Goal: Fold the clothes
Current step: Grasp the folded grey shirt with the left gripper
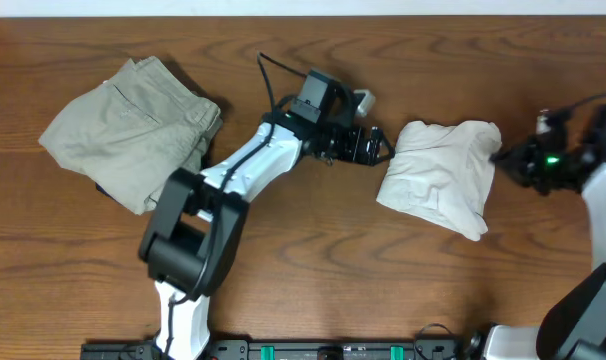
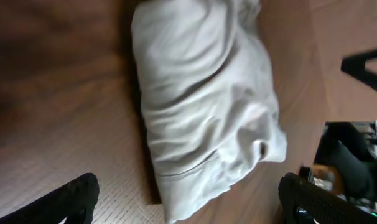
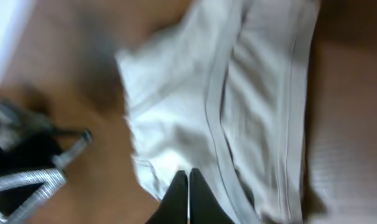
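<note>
- Item, the clothes: one pale T-shirt (image 1: 441,175), lying on the table (image 1: 313,270) right of centre as a compact, wrinkled bundle with its hems stacked along one side.
- My left gripper (image 1: 380,146): spread wide and holding nothing, just beside the bundle's left edge.
- My right gripper (image 3: 187,186): fingers pressed together, tips at the bundle's right side. I cannot tell whether any cloth is caught between them.
- Step in hand, by my judgement: late in the fold. The shirt is already doubled into a small packet, and what remains looks like tidying or one last fold.
- Next move calls for: a low, light pinch on a single edge of the thin fabric, so the layers underneath do not drag loose.
- Other stock: khaki trousers (image 1: 133,125), folded, well apart at the far left.
- Containers: none in view, neither bin nor basket. The T-shirt lies directly on the table, the trousers on top of something dark.
</note>
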Robot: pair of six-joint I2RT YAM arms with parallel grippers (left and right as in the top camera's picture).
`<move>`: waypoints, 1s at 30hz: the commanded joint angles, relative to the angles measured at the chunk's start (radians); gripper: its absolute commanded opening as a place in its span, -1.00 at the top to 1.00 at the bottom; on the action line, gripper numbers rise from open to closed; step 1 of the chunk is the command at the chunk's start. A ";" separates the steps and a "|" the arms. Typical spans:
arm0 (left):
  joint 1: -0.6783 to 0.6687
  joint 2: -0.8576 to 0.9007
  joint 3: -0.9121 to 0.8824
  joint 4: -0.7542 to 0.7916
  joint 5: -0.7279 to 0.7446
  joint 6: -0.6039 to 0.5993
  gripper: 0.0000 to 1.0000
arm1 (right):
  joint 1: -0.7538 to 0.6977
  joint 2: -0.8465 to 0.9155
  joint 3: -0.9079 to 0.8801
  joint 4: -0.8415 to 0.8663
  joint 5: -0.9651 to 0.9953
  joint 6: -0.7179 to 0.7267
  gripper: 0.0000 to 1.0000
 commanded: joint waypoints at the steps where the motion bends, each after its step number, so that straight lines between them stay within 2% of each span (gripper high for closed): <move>1: 0.001 0.015 0.007 0.005 0.048 -0.014 -0.89 | 0.110 -0.013 -0.010 -0.016 0.177 -0.023 0.97; 5: 0.000 0.044 0.007 0.013 0.047 -0.014 -0.89 | 0.243 0.021 -0.059 0.047 0.295 0.042 0.98; 8: -0.002 0.063 0.007 0.013 0.045 -0.028 -0.89 | 0.286 0.081 -0.100 0.156 0.342 0.085 0.98; 16: -0.050 0.119 0.007 0.050 -0.054 -0.124 -0.86 | 0.281 0.250 -0.101 0.208 0.318 0.129 0.97; 26: -0.108 0.203 0.007 0.266 -0.051 -0.195 -0.84 | 0.282 0.268 -0.101 0.183 0.335 0.127 0.97; 30: -0.108 0.247 0.007 0.362 0.007 -0.235 -0.68 | 0.282 0.268 -0.101 0.173 0.337 0.127 0.97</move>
